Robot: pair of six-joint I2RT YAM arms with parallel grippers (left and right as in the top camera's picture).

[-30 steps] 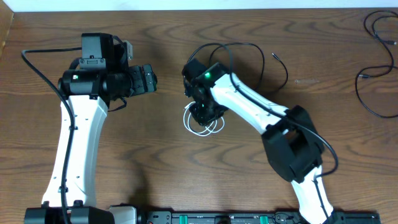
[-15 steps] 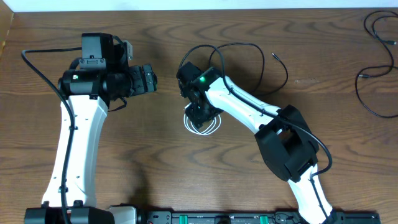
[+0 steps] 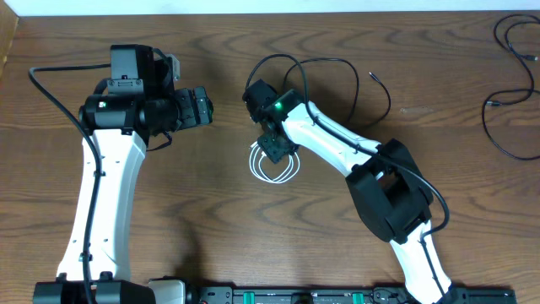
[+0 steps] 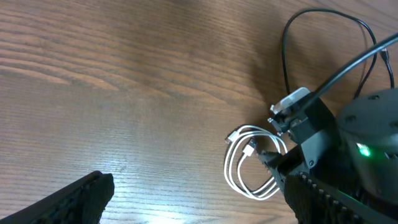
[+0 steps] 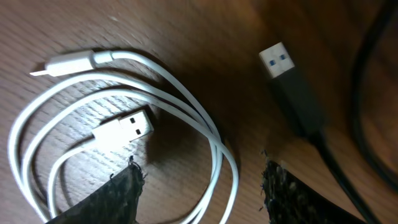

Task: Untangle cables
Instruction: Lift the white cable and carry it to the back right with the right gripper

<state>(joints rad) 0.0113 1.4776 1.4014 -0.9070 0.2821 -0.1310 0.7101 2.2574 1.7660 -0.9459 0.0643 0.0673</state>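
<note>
Right fingers hung spread, gripping nothing, directly over white cable coiled on bench. Coil's bunched strands ran between my tips, crosswise to closing line: clean pinch there, I judged. Black cable plug lay just beside. Left fingers spread too, idle, well apart leftward.

Right gripper shifted slightly toward frame top; white cable coil, half-covered before, still lay partly covered below it.
</note>
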